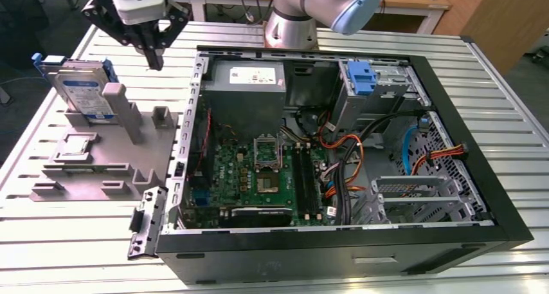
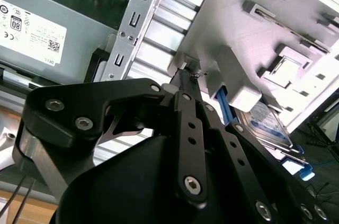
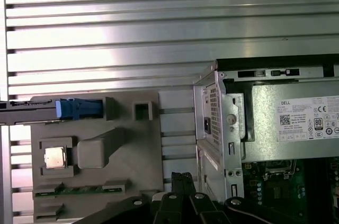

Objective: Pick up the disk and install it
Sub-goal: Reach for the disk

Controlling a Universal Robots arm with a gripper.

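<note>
The disk (image 1: pixel 83 91), a silver-grey drive with a white-and-blue label in a blue carrier, stands on edge at the back of a grey holder (image 1: pixel 103 159), at the exterior view's left. In the first wrist view the disk (image 3: pixel 69 109) appears edge-on; in the second wrist view the disk (image 2: pixel 267 123) peeks out behind the holder. My gripper (image 1: pixel 155 64) hangs above the table between the disk and the open computer case (image 1: pixel 343 146), fingertips down, shut on nothing. The gripper (image 2: pixel 186 73) and its black fingers (image 3: pixel 183 181) are pressed together, apart from the disk.
The case lies open with a grey power supply box (image 1: pixel 249 82), a motherboard (image 1: pixel 266 172), cables, a blue latch piece (image 1: pixel 362 78) on the drive bay and a metal cage (image 1: pixel 412 191). The holder also carries a chip (image 3: pixel 54 158). The arm's base (image 1: pixel 292 24) stands behind the case.
</note>
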